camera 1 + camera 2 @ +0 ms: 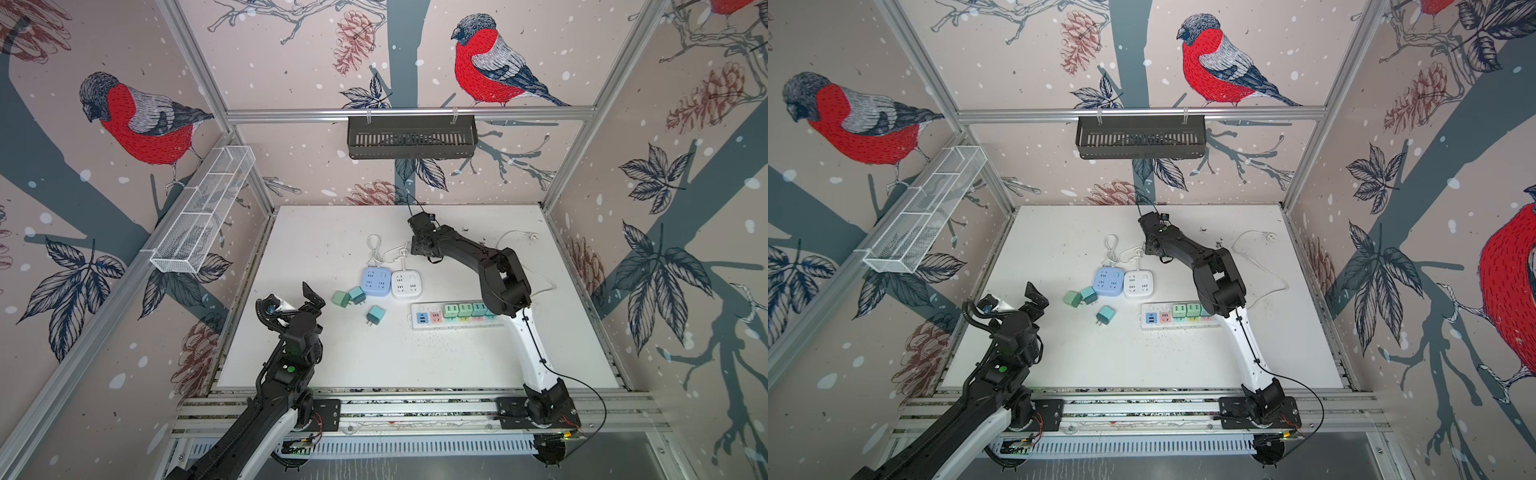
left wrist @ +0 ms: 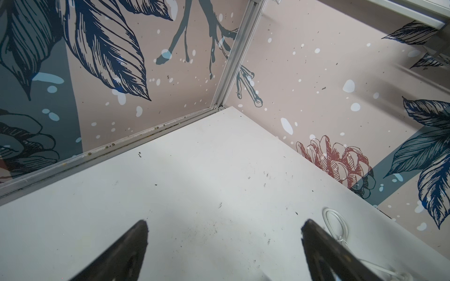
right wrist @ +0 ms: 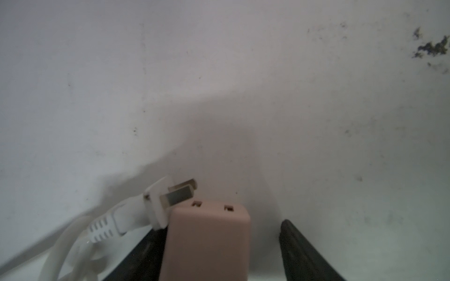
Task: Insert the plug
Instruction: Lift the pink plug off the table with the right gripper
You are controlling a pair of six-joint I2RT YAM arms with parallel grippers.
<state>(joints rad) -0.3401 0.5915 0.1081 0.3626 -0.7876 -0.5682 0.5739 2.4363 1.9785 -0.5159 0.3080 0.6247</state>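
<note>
Over the far middle of the tabletop [image 1: 457, 365], just behind the white cube socket [image 1: 406, 284] and the blue cube socket [image 1: 376, 281]: right fingers [image 3: 294, 245], low and partly apart. Straddle a beige block [image 3: 207, 240] with two slots in its end face. Block pressed against one finger, clear of the other, with bare tabletop showing in the gap, so not clamped. Resting on the tabletop.

Just beside that block, at its corner: white plug [image 3: 158, 206], lying on its side on the tabletop, two flat metal prongs pointing away from the wrist, ribbed collar and white cable [image 3: 65, 243] trailing back. Not inserted anywhere.

Above the near left part of the tabletop: left fingers [image 2: 319, 248], raised and spread wide, nothing between them, only scuffed white surface below and a loop of cable [image 2: 336, 219] at one side.

Nearer than the cube sockets: three loose green and teal adapters [image 1: 375, 314], close together. To their right: white power strip [image 1: 419, 309] with a row of green and teal adapters [image 1: 465, 309] plugged in, its far end hidden under the right arm.
</note>
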